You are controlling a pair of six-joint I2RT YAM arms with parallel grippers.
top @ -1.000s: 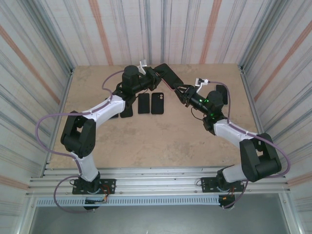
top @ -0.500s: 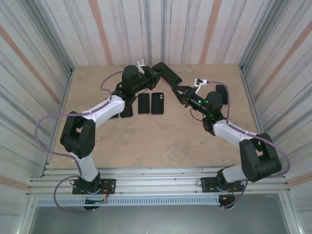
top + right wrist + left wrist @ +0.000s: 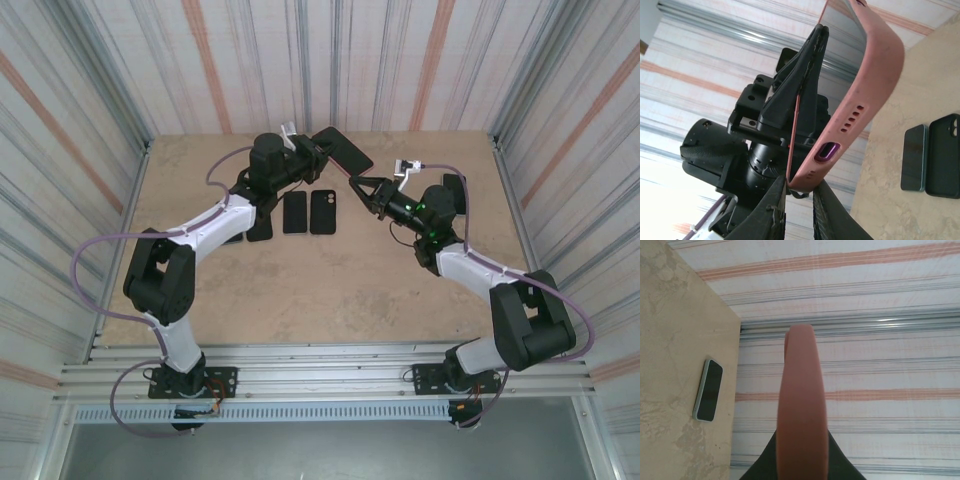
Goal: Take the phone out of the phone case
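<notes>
The left gripper [image 3: 316, 152] hung above the far half of the counter [image 3: 330, 290], jaws clamped tight across the flat faces of the pink phone case [image 3: 875, 70]. The case was held in the air, tilted, and showed edge-on in the left wrist view. The phone [image 3: 844, 30] sat inside it, its screen mirroring the striped wall.

The right gripper [image 3: 800, 194] was at the case's lower corner, just beside the port cutout. One jaw stood on each side of that corner and the gap was narrow. I could not tell whether they were pressing on it or merely flanking it.

On the counter below, a spare phone [image 3: 914, 157] and a dark case [image 3: 942, 155] lay flat, side by side. A second loose phone [image 3: 708, 390] lay flat near the wall.
</notes>
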